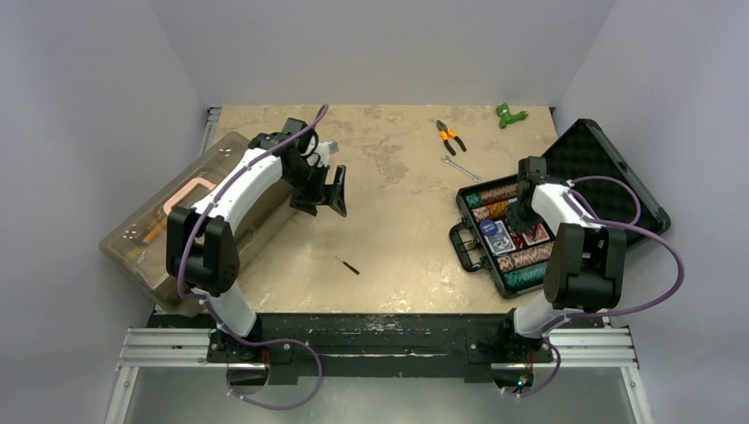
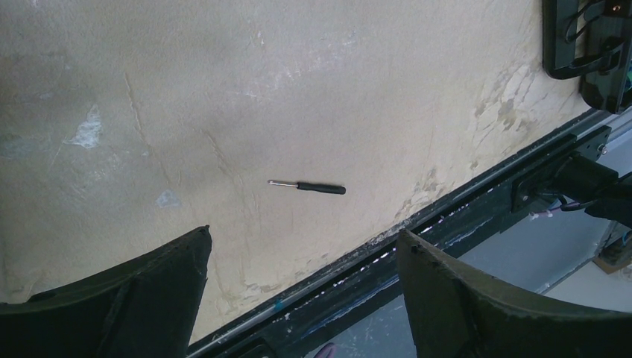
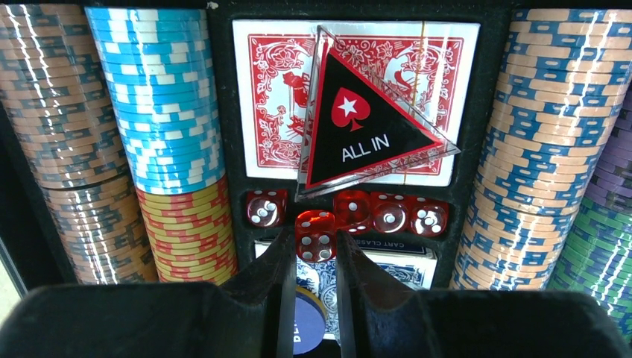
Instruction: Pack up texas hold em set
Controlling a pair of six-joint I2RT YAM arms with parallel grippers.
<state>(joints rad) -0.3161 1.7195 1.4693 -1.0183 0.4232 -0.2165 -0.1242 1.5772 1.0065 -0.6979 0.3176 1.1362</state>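
Observation:
The black case (image 1: 609, 168) of the texas hold em set lies open at the right, its tray filled with striped poker chips (image 3: 160, 97). Inside are a red card deck (image 3: 272, 89), a triangular "ALL IN" button (image 3: 365, 123) resting on it, a blue deck (image 3: 391, 267), a round blue button (image 3: 307, 322) and a row of red dice (image 3: 391, 212). My right gripper (image 3: 315, 237) hovers over the tray, shut on one red die (image 3: 316, 233) just above the dice slot. My left gripper (image 2: 303, 233) hangs open over the table's left middle (image 1: 331, 190), holding nothing.
A translucent brown toolbox (image 1: 177, 221) lies under the left arm. A small black screwdriver (image 2: 313, 187) rests near the front edge (image 1: 348, 265). Orange-handled pliers (image 1: 450, 135), a wrench (image 1: 459, 168) and a green object (image 1: 510, 114) lie at the back.

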